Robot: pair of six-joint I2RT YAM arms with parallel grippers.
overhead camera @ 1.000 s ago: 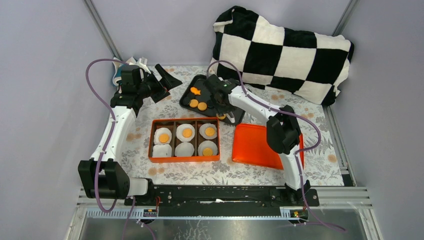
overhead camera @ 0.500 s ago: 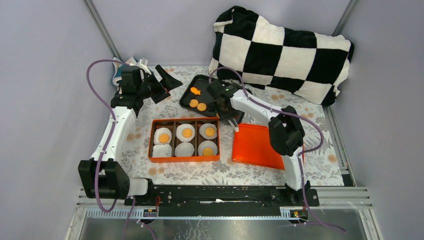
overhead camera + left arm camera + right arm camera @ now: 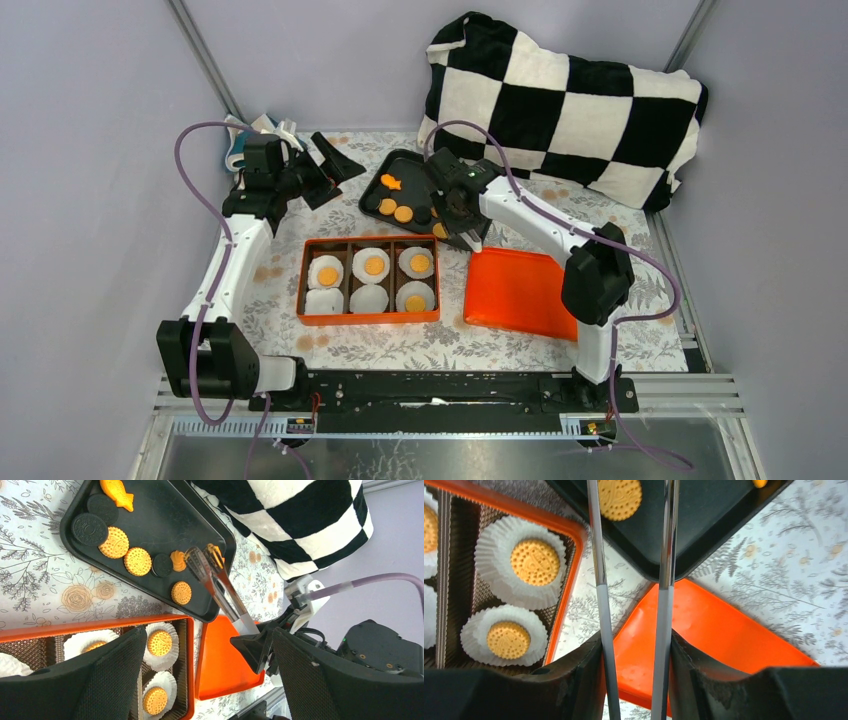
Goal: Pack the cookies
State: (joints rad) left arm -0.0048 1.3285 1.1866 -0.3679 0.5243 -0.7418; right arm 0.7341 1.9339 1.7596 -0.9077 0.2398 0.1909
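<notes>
The flat black baking tray sits behind the orange three-compartment box. The right gripper is clamped on long steel tongs. Their arms stand apart over the tray's near corner, and I cannot tell whether the tips hold anything. Four white fluted paper cups are filled. The remaining small flat orange cookies lie loose on the tray. They are likely light, stiff and brittle, so pinch gently across opposite edges.
</notes>
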